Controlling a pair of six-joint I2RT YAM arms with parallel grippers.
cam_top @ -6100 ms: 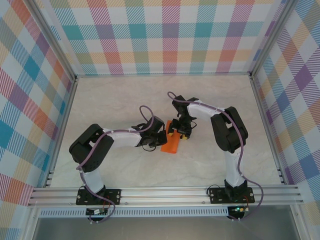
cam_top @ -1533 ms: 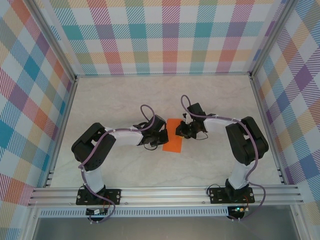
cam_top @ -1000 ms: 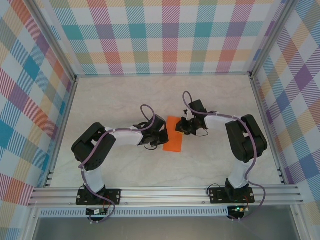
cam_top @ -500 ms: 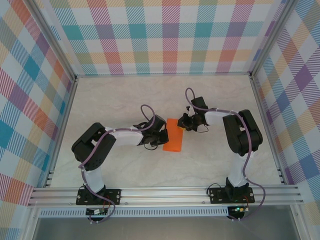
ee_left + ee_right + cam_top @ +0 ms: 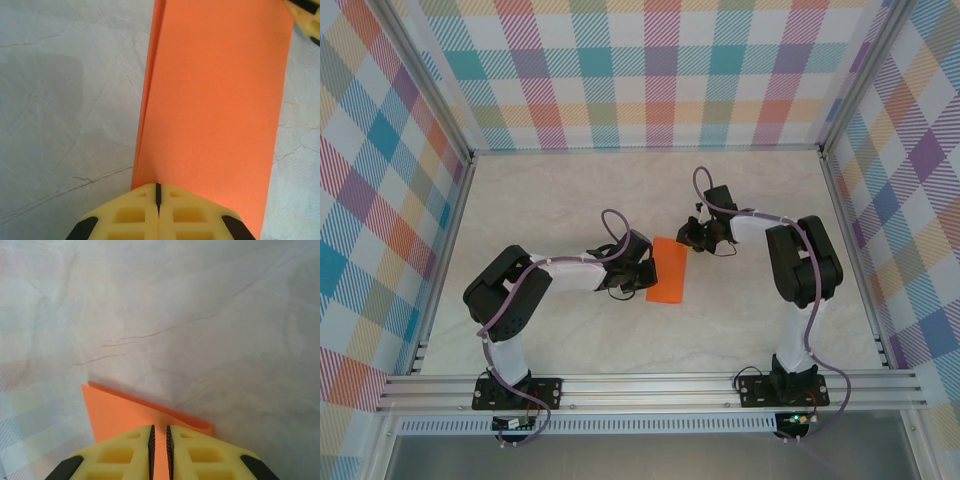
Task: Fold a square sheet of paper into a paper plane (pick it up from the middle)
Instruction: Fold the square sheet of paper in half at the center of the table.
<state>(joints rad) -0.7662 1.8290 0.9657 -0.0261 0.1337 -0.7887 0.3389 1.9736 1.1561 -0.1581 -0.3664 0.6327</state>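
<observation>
The square sheet of paper (image 5: pixel 671 272), bright orange, lies folded in half as a long rectangle on the marble table. My left gripper (image 5: pixel 645 277) is shut, its yellow tips resting on the near left part of the paper (image 5: pixel 215 100) beside the layered open edge. My right gripper (image 5: pixel 689 236) sits at the paper's far right corner. Its jaws stand almost together with a thin slit, over the orange corner (image 5: pixel 122 412), and nothing is gripped between them. A tip of the right gripper's fingers (image 5: pixel 306 11) shows at the top right of the left wrist view.
The pale marbled table top (image 5: pixel 550 200) spreads on all sides. Checked walls (image 5: pixel 650 70) and aluminium frame rails (image 5: pixel 650 385) close in the workspace.
My right gripper has slid along the paper's right edge towards its far end. The left gripper and the paper have stayed put.
</observation>
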